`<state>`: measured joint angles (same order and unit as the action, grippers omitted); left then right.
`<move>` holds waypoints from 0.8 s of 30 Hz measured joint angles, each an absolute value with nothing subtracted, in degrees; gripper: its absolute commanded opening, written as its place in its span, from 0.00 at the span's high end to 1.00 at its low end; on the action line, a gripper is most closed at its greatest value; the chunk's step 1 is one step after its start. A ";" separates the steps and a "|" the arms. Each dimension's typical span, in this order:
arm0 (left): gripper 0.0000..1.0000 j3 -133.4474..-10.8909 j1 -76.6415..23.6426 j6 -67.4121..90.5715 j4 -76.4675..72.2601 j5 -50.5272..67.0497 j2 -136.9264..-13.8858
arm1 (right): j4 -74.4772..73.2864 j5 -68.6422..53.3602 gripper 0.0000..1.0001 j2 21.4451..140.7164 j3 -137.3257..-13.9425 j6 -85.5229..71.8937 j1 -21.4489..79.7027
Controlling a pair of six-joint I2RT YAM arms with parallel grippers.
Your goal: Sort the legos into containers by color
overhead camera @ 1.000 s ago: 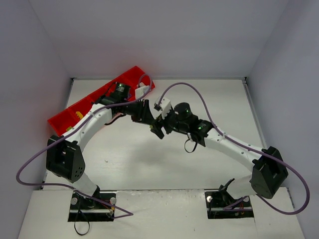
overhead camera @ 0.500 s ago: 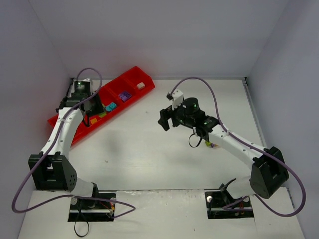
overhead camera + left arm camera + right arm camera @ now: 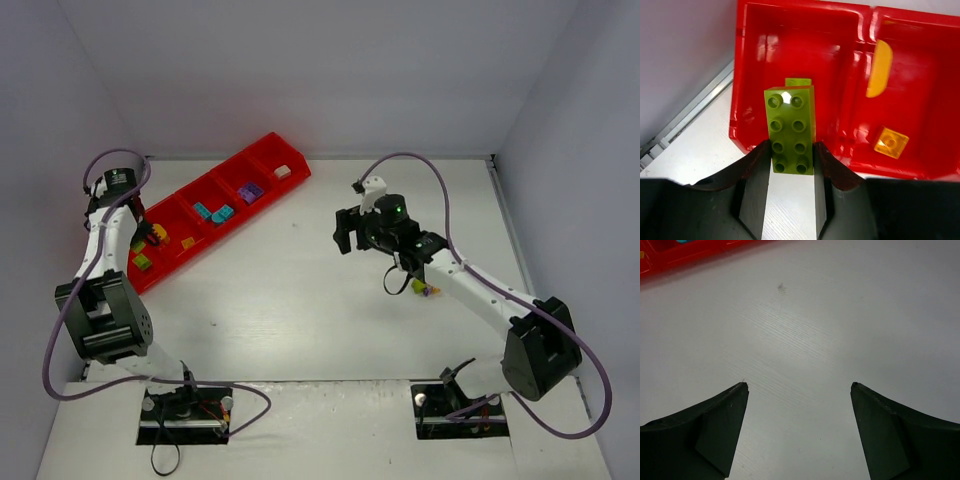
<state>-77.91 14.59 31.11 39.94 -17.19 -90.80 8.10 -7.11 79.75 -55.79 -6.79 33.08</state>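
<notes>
My left claw [image 3: 790,150] pinches a lime green brick [image 3: 790,125] by its long sides, studs facing the wrist camera. Its underside is hidden. It overlaps the near wall of the end compartment of the red tray [image 3: 740,65], and I cannot tell whether it touches. Behind it a second green brick [image 3: 798,81] peeks out, mostly covered. The next compartment holds a curved yellow piece [image 3: 879,68] and an orange square brick [image 3: 891,142]; the others are cut off here. From above, teal bricks [image 3: 214,213], a purple brick [image 3: 250,192] and a white brick [image 3: 283,172] lie in the farther compartments. My right claw [image 3: 799,386] is spread wide over the white table [image 3: 840,315], well apart from the tray. Beside that arm, small bricks [image 3: 425,290], seemingly green and purple, lie half covered.
</notes>
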 measured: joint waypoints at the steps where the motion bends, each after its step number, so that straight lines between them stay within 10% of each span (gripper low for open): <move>1: 0.97 -77.93 15.29 31.22 39.81 -17.52 -91.44 | 7.84 -6.63 0.20 79.42 -55.70 -7.14 32.71; 13: 0.42 -80.36 18.55 31.07 38.59 -16.84 -99.33 | 1.56 2.15 0.23 77.34 -55.37 -14.59 27.51; 24: 0.36 -79.50 18.09 31.14 37.04 -9.82 -95.70 | -9.30 9.28 0.28 75.99 -50.35 -30.55 13.56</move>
